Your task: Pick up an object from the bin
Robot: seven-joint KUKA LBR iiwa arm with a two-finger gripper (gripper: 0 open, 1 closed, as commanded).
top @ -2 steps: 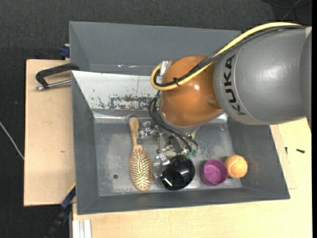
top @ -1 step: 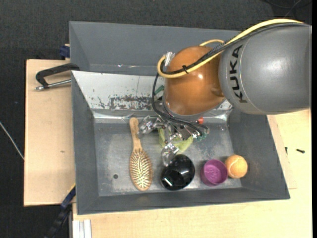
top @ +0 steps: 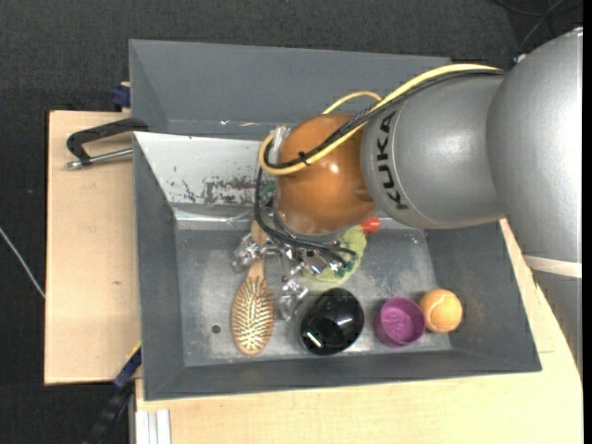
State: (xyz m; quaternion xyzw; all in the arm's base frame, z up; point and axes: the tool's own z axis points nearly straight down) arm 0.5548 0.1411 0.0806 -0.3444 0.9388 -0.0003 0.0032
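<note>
Gripper [top: 291, 268] low in bin [top: 155, 276], seemingly over handle of wooden hairbrush [top: 252, 317]; black dome [top: 331, 322] just beside; jaw state hidden under wrist [top: 319, 178], cannot tell; centre on handle, descend straight, keep clear of dome.

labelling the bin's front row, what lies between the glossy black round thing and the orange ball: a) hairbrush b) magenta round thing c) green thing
b: the magenta round thing lies directly between the glossy black round thing and the orange ball.
</note>
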